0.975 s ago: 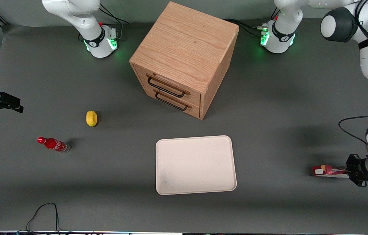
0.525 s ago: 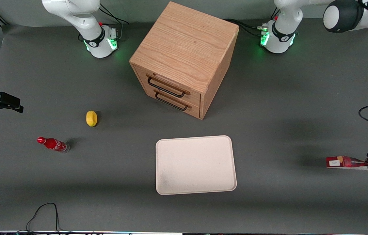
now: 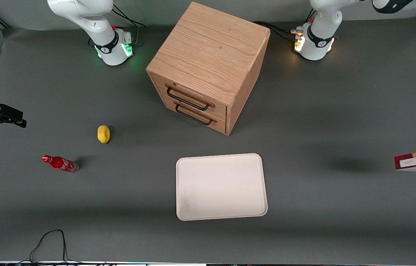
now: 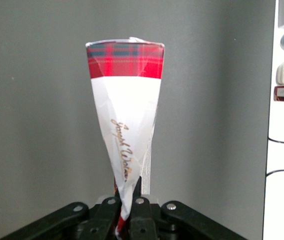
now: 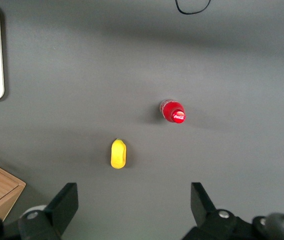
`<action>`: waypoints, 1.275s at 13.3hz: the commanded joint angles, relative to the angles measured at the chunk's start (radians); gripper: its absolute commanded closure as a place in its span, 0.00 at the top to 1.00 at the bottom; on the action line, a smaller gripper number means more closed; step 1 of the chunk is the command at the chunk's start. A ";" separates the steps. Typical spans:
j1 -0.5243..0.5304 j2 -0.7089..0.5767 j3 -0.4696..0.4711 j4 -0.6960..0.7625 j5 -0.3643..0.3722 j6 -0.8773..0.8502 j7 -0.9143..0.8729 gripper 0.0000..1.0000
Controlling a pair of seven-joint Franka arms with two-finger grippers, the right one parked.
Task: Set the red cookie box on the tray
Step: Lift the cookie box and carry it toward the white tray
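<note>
Midway: my gripper (image 4: 129, 212) pinched the box (image 4: 126, 125) by one end, aloft at the working arm's table end, at three o'clock from the tray (image 3: 221, 186); placing remained.

cabinet (image 3: 208, 66): wooden, two drawers with dark handles, both shut, farther from the front camera than the middle of the table.
coca-cola bottle (image 3: 60, 163): small, red, lying toward the parked arm's end.
yellow object (image 3: 103, 133): small, rounded, near the bottle and farther from the camera.
black cable (image 3: 51, 242): looped at the table's near edge.
</note>
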State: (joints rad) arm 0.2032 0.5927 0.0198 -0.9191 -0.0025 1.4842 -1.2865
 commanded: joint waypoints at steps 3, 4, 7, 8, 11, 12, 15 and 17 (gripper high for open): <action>-0.016 -0.021 -0.072 -0.014 -0.004 -0.051 0.319 0.00; -0.025 -0.024 -0.105 -0.014 0.001 -0.056 0.361 0.00; -0.150 -0.039 -0.132 -0.014 0.028 -0.047 0.432 0.00; -0.200 -0.034 -0.132 -0.014 0.039 -0.039 0.429 0.00; -0.326 -0.030 -0.133 -0.012 0.041 -0.016 0.427 0.00; -0.358 -0.027 -0.138 -0.012 0.041 -0.013 0.443 0.00; -0.455 -0.007 -0.138 -0.010 0.041 0.017 0.578 0.00; -0.516 0.005 -0.139 -0.012 0.041 0.051 0.631 0.00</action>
State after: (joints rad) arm -0.2617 0.5958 -0.1313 -0.9255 0.0260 1.5036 -0.7283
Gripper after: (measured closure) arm 0.960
